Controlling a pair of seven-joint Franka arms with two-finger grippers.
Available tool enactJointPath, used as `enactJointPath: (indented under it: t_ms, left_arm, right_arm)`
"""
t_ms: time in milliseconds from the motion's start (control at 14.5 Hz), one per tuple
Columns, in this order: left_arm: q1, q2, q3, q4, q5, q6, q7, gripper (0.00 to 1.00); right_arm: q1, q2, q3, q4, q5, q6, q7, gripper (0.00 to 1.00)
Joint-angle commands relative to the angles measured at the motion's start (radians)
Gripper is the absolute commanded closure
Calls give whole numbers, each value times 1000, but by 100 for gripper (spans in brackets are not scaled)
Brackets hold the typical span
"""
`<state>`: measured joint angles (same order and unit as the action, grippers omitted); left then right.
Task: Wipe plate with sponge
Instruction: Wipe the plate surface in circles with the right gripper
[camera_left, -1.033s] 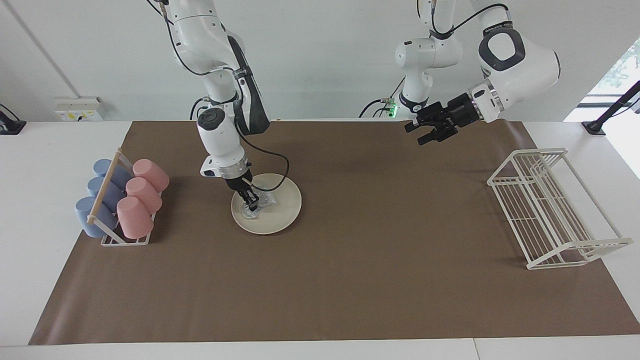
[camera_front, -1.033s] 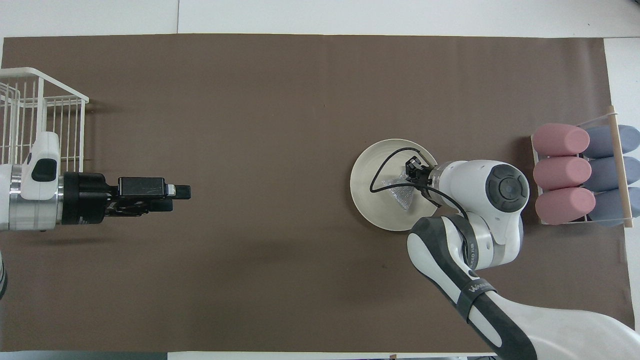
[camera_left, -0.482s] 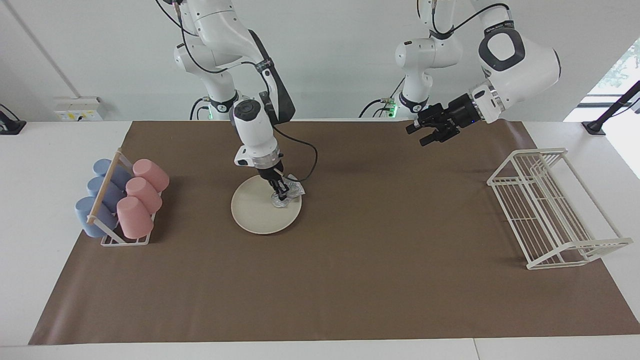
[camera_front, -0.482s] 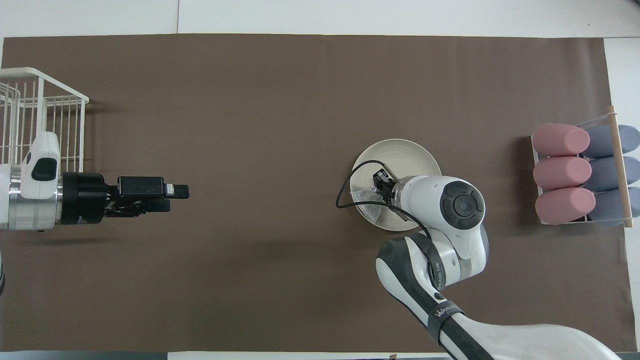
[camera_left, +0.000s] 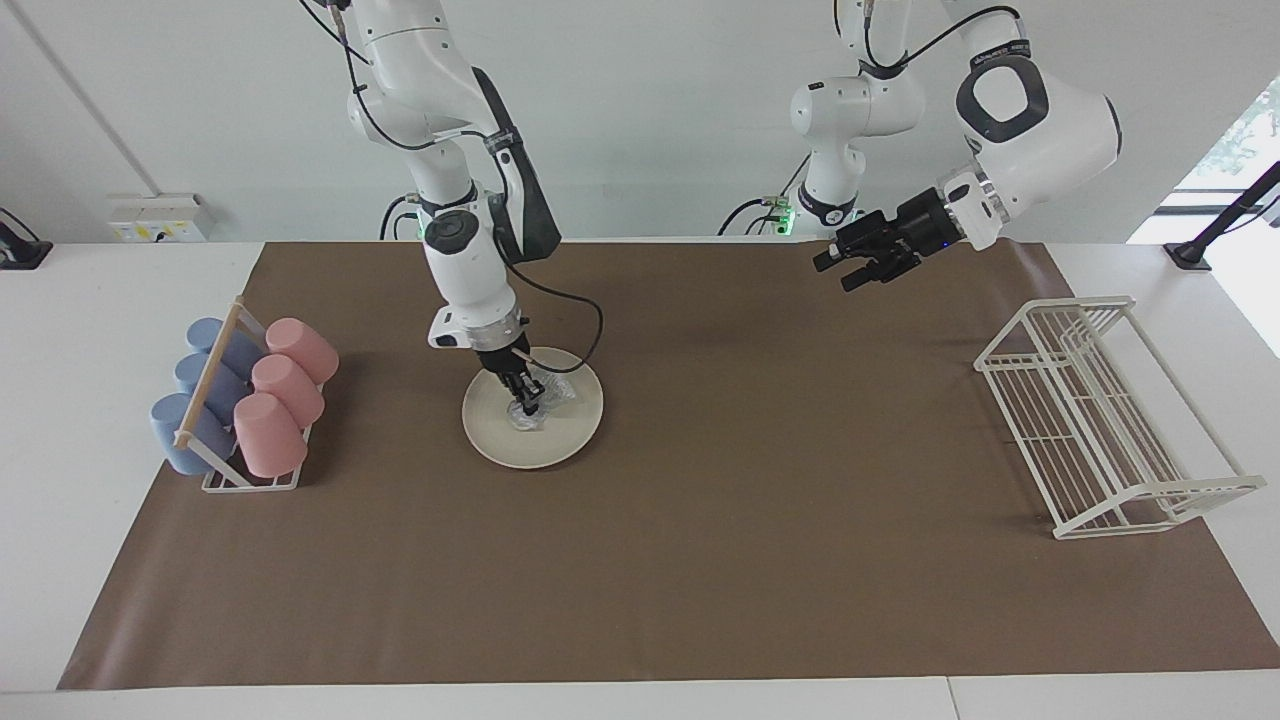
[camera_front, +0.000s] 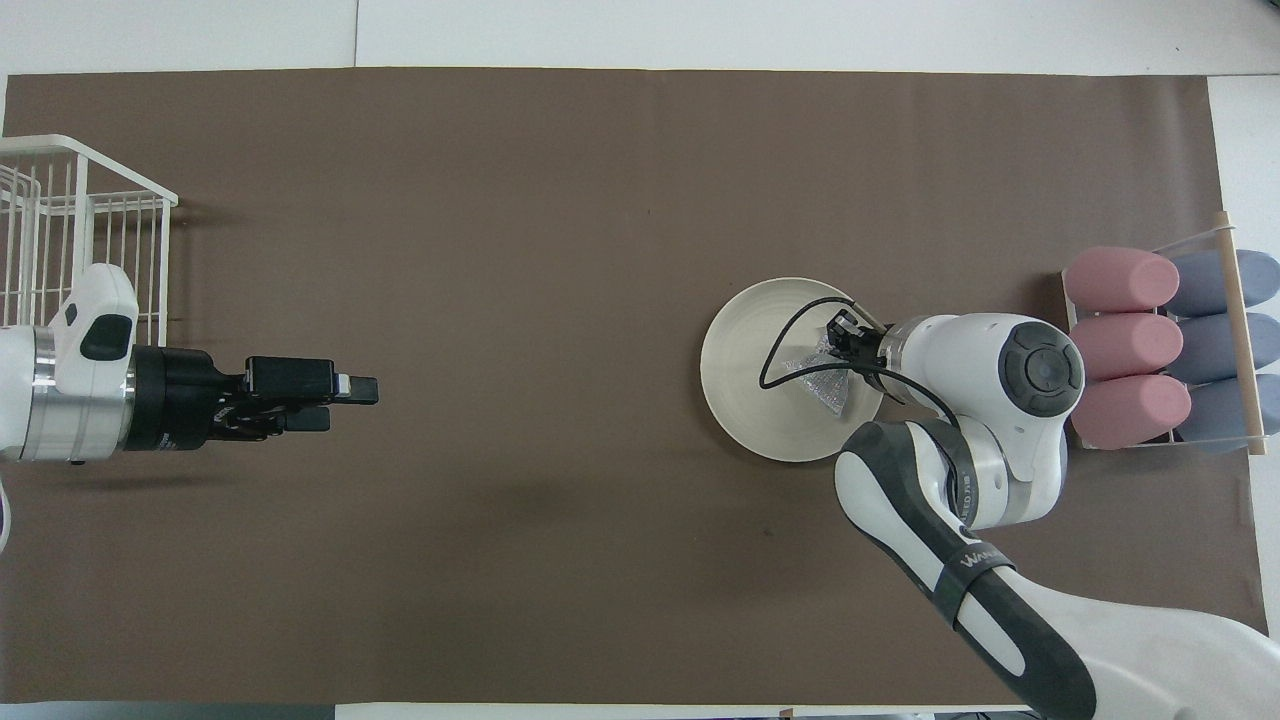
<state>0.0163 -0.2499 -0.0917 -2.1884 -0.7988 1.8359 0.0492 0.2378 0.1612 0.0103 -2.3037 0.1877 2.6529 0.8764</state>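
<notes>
The cream-white plate (camera_left: 495, 435) (camera_front: 745, 400) lies on the brown mat, toward the right arm's end of the table. The silvery-grey sponge (camera_left: 553, 392) (camera_front: 826, 384) rests on the plate's middle. My right gripper (camera_left: 525, 404) (camera_front: 842, 342) points down onto the plate and is shut on the sponge, pressing it against the surface. A black cable loops over the plate beside it. My left gripper (camera_left: 836, 270) (camera_front: 345, 395) waits open and empty, up in the air over bare mat toward the left arm's end.
A rack of pink and blue cups (camera_left: 240, 400) (camera_front: 1160, 345) stands beside the plate at the right arm's end. A white wire rack (camera_left: 1100, 420) (camera_front: 70, 230) sits at the left arm's end. Brown mat spreads between them.
The right gripper dragged the sponge across the plate to the rim on the left arm's side, then back to the middle. The left arm barely shifted.
</notes>
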Motion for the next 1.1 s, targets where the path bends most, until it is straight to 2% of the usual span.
enactJointPath:
  t_ms: [0, 344, 551, 689, 757, 1033]
  left_arm:
    - [4, 9, -2, 16, 29, 13, -22, 0]
    - [10, 8, 1, 15, 32, 13, -32, 0]
    - [11, 8, 1, 15, 36, 13, -37, 0]
    - [13, 8, 1, 15, 36, 11, -35, 0]
    - [13, 8, 1, 13, 44, 11, -35, 0]
    - [14, 8, 1, 13, 82, 11, -37, 0]
  right_arm:
    - [27, 54, 8, -14, 10, 30, 68, 100]
    - [176, 47, 8, -16, 10, 30, 332, 100]
    - [178, 47, 8, -14, 10, 27, 340, 100]
    - [178, 41, 7, 36, 12, 7, 367, 100]
    - [178, 35, 7, 73, 12, -39, 430, 100]
    - [221, 23, 7, 318, 3, -388, 606, 100]
